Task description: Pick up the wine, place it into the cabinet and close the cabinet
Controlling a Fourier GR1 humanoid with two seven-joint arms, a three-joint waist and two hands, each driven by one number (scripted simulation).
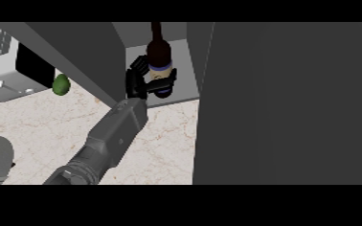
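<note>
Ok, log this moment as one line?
left robot hand: shut on wine bottle | bottle: upright inside cabinet | door: open | right hand: unseen

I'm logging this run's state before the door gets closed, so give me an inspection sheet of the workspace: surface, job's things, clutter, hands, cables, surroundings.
Surface: pale marbled stone counter, bare in front of the cabinet.
Job's things: dark brown glass wine bottle with a pale label stands upright inside the open grey cabinet, on its floor; tall grey cabinet door stands open at the right.
Clutter: small round green fruit on the counter at the left.
Hands: black left hand curled round the bottle's lower body; right hand nothing seen.
Cables: nothing seen.
Surroundings: white appliance with a black front at the far left.
</note>
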